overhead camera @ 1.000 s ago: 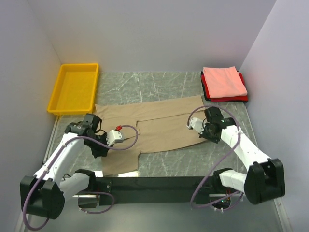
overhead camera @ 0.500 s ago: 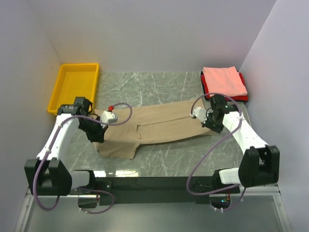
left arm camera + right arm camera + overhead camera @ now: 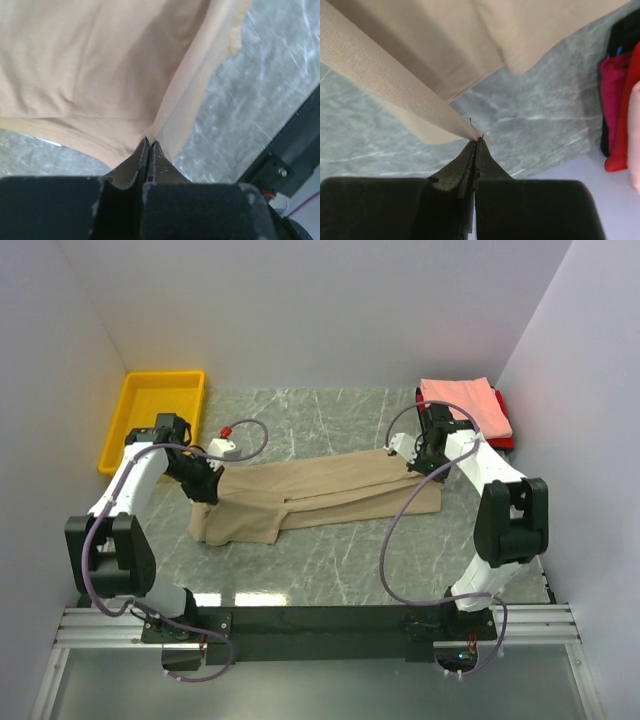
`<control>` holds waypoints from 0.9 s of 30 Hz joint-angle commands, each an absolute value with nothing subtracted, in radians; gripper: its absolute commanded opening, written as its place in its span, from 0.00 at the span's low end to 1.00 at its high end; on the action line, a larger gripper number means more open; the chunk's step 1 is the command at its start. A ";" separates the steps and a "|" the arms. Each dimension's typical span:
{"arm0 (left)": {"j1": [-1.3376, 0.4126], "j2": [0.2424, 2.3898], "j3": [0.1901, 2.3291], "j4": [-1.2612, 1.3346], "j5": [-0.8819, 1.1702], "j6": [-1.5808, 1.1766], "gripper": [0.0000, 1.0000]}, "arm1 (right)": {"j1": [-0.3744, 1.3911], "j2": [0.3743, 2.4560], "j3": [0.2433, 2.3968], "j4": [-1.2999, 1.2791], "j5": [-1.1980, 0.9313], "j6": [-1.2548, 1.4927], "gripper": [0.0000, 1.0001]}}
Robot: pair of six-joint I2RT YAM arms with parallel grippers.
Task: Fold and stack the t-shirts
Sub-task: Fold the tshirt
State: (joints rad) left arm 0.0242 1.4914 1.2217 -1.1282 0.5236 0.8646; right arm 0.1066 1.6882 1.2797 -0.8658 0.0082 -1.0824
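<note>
At the far left corner of the marble table [image 3: 340,560] stands a yellow bin [image 3: 152,420], with no cloth in it.

Just right of it, the left gripper [image 3: 149,144] has its jaws pressed together on a thin pinch of the tan t-shirt [image 3: 320,495]. In the left wrist view the cloth comes straight out of the fingertips and fans away, with one fold line running up from the pinch. The shirt itself lies across the middle of the table as a long, narrow band running left to right. It is doubled over along its length, and its left end is bunched beneath the left arm.

At the band's right end, the right gripper [image 3: 476,140] is likewise closed tight on a corner of the same shirt. A taut strip of cloth rises from its tips, and the rest lies on the marble.

At the far right, the salmon pink t-shirt [image 3: 462,405] sits folded on top of the red t-shirt [image 3: 622,125].

By my reading, at least three shirts are finished and stacked. The tan one is partway through a lengthwise fold, held at both ends. It has yet to be folded across and set on the stack.
</note>
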 commanded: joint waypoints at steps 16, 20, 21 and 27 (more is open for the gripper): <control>0.028 1.787 1.327 -0.836 0.465 0.669 0.01 | 0.107 2.048 1.562 -0.753 0.130 -1.060 0.00; 0.028 1.813 1.338 -0.801 0.457 0.620 0.24 | 0.121 2.065 1.581 -0.738 0.149 -1.017 0.30; 0.028 1.812 1.339 -0.799 0.456 0.617 0.28 | 0.123 2.059 1.589 -0.741 0.147 -1.006 0.38; 0.047 1.717 1.321 -0.841 0.459 0.604 0.50 | 0.127 1.981 1.704 -0.850 0.091 -0.919 0.54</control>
